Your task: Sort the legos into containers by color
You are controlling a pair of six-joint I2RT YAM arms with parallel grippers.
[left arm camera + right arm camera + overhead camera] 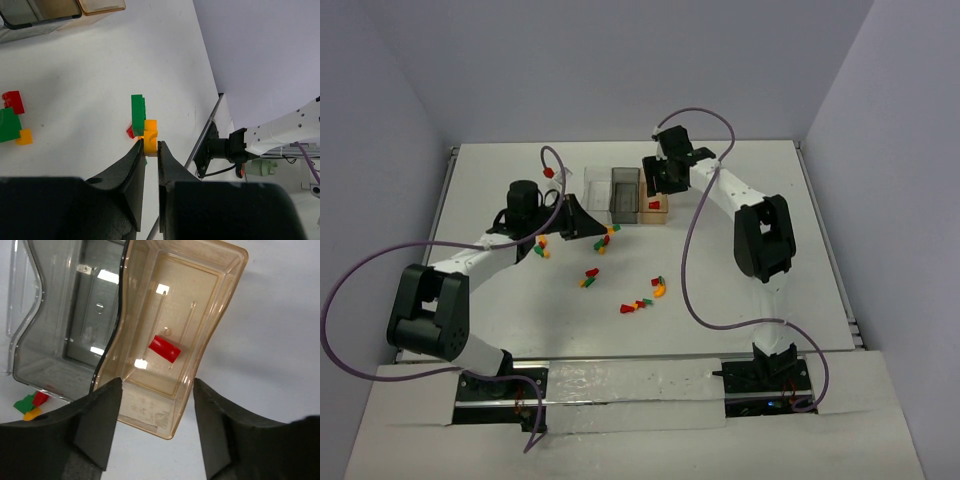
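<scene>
Nothing fancy on my side: a plain white bench (570, 330) with a metal rail (830, 250) down its right edge and another (442, 190) on the left. Pale lilac-grey walls (620, 60) surround it, and a glossy white board (640, 385) runs across the near edge.

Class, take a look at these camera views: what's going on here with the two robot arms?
The arms are sorting lego bricks into bins by colour. The left gripper is shut on an orange-yellow brick, right beside a green brick. The right gripper hangs open above the amber bin, where one red brick lies. Several loose bricks are scattered on the table, not yet sorted.
</scene>
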